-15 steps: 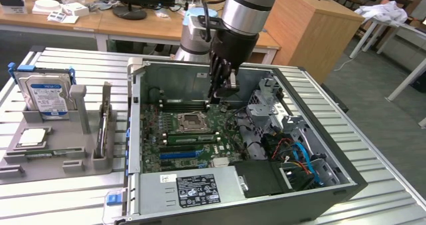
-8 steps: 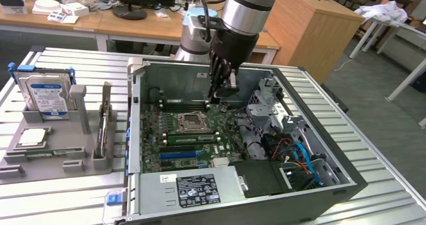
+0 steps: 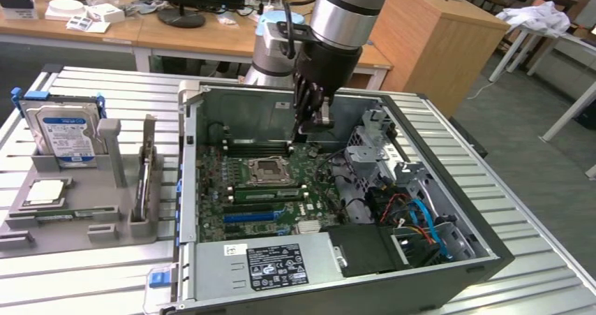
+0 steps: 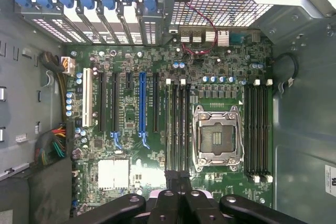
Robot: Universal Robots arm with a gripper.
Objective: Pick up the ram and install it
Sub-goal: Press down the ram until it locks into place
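Now: pincer (image 4: 176,174) clenched, nothing visibly held; slots (image 4: 177,119) directly beneath it. You want it square along them, pressing evenly.

- Robot arm (image 3: 347,11): a thick, smooth, silver-grey tube.
- Joint cap (image 3: 270,23): pale blue and rounded, on a grey housing.
- Wrist (image 3: 326,60): black, with a thin black cable (image 3: 290,39) alongside.
- Gripper (image 4: 176,176): black jointed links with round silver pivot pins (image 4: 167,193).
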